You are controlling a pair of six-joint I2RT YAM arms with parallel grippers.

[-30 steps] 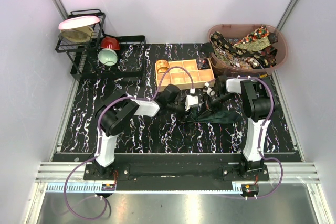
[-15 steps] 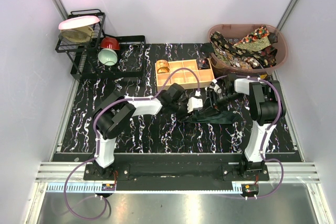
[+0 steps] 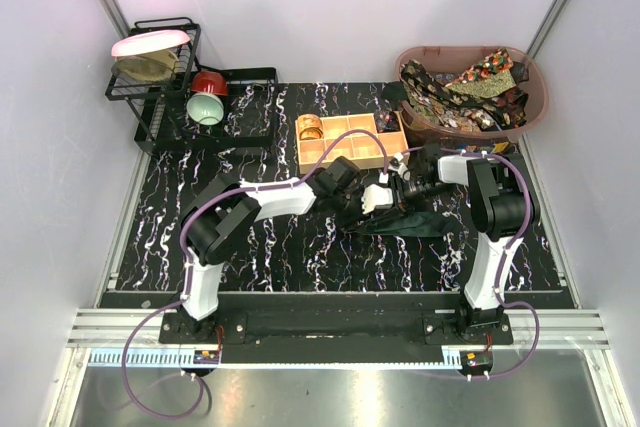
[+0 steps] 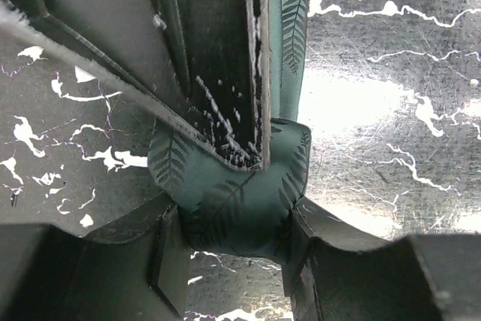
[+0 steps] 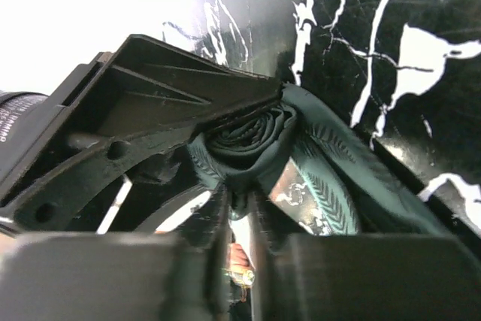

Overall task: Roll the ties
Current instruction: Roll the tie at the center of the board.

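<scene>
A dark green tie with a leaf print point(image 3: 415, 224) lies on the black marbled table between the two arms. One end is wound into a small roll point(image 4: 233, 193). My left gripper point(image 4: 234, 234) is shut on that roll from both sides, and the flat tail point(image 4: 289, 35) runs away over the table. My right gripper point(image 5: 240, 202) comes in from the opposite side with its fingers almost together, pinching fabric at the edge of the spiral roll point(image 5: 244, 137). In the top view the two grippers point(image 3: 372, 199) point(image 3: 398, 190) meet just in front of the wooden box. Several patterned ties point(image 3: 470, 87) fill a basket at the back right.
A tan wooden box with square compartments point(image 3: 350, 142) stands just behind the grippers and holds a gold roll at its left end. The brown oval basket point(image 3: 535, 107) is at the back right. A black dish rack point(image 3: 160, 57) with bowls point(image 3: 205, 107) stands at the back left.
The left gripper has slid right and slightly back with the roll. The right gripper opened, turned in toward the roll and closed down on its edge.
</scene>
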